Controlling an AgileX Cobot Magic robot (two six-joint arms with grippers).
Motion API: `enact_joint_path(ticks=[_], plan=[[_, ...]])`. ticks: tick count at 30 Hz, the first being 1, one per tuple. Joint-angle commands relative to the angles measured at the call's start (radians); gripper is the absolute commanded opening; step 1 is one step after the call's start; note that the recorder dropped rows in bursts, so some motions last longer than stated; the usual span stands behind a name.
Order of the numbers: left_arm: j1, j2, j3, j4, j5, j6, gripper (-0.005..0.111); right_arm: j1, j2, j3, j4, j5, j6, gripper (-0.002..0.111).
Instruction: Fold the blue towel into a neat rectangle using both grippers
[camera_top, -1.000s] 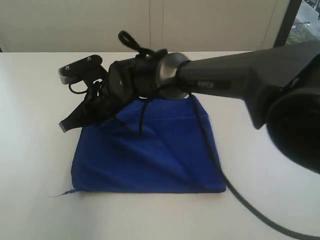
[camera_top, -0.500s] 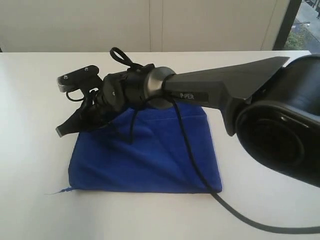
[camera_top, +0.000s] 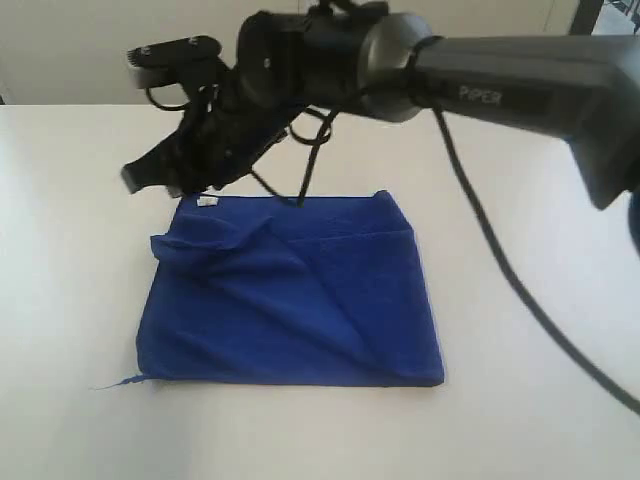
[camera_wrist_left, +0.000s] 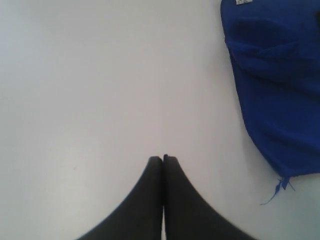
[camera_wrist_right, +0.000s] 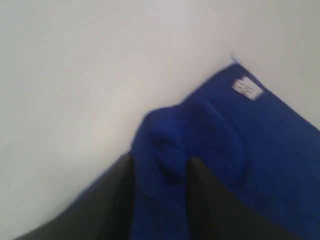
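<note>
- The right arm (camera_top: 520, 85) reaches in from the right of the exterior view and crosses past the middle, its forearm nearly level above the tabletop (camera_top: 70, 300)
- The right hand (camera_top: 160, 180) tips downward at the end of that arm, raised clear of the cloth, with a black cable (camera_top: 500, 270) looping off the arm
- Its fingers (camera_wrist_right: 112, 200) stand apart in the right wrist view, released, with nothing clamped between them; blue cloth shows through the gap
- The left hand (camera_wrist_left: 163, 157) is clenched, its two black fingers pressed together on nothing, over bare tabletop
- The blue towel (camera_top: 300, 300) lies on the tabletop, below and just nearer the camera than the right hand, and well to one side of the left hand
- The far-left corner of the towel, just under the right hand, is bunched up into a soft hump (camera_top: 195, 245)
- A white tag (camera_top: 207, 202) sits at that far-left corner
- A loose thread (camera_top: 120, 384) trails from the near-left corner
- The towel is folded into a rough rectangle whose longer sides seem to run left to right across the exterior view
- A diagonal crease (camera_top: 330, 315) runs from the hump toward the near-right corner
</note>
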Motion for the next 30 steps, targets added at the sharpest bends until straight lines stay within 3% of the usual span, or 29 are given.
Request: enact_joint_path(ticks=[1,2,4,11,14,22,25,30], plan=[[0.005,-0.006,0.006,-0.01,0.006,-0.004,0.0,-0.119,-0.015,0.003,-0.131,0.235,-0.176,0.006],[0.005,-0.006,0.006,-0.01,0.006,-0.004,0.0,-0.142,-0.006,0.015,-0.136,0.304,-0.291,0.0],[0.005,-0.006,0.006,-0.01,0.006,-0.004,0.0,-0.179,0.012,0.056,-0.136,0.367,-0.476,0.0],[0.005,-0.006,0.006,-0.01,0.006,-0.004,0.0,-0.197,0.07,0.126,-0.144,0.286,-0.622,0.002],[0.005,-0.006,0.006,-0.01,0.006,-0.004,0.0,-0.195,0.096,0.138,-0.144,0.223,-0.651,0.012],[0.005,-0.006,0.006,-0.01,0.006,-0.004,0.0,-0.195,0.161,0.138,-0.141,0.209,-0.7,0.064],[0.005,-0.006,0.006,-0.01,0.006,-0.004,0.0,-0.195,0.188,0.138,-0.141,0.209,-0.682,0.067],[0.005,-0.006,0.006,-0.01,0.006,-0.004,0.0,-0.195,0.221,0.138,-0.179,0.206,-0.457,0.067]])
